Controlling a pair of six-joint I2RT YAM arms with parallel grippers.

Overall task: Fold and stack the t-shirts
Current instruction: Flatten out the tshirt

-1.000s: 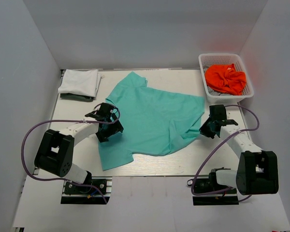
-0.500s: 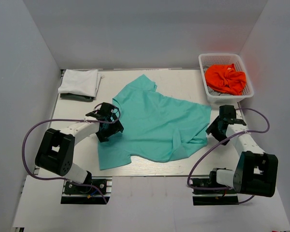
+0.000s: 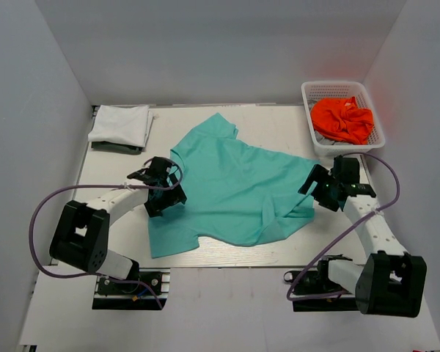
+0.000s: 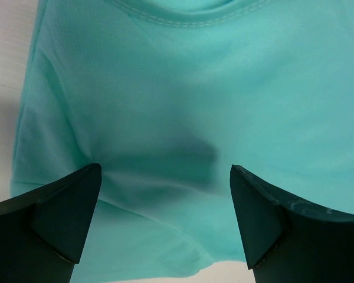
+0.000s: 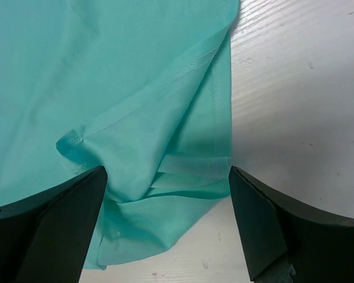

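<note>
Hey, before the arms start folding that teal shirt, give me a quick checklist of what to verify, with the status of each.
1. Left claw open, empty, over the teal t-shirt: ok.
2. Right claw open, empty, at the shirt's edge: ok.
3. Teal t-shirt spread flat: not ok, bunched near the right claw.
4. Folded white t-shirt apart from the teal one: ok.
5. Orange t-shirt inside the basket: ok.
6. Either claw touching cloth: cannot tell.

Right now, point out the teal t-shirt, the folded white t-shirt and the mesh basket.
teal t-shirt (image 3: pixel 235 191), top external view, middle of its body
folded white t-shirt (image 3: pixel 119 123), top external view, centre of its top face
mesh basket (image 3: pixel 336 89), top external view, its far wall
</note>
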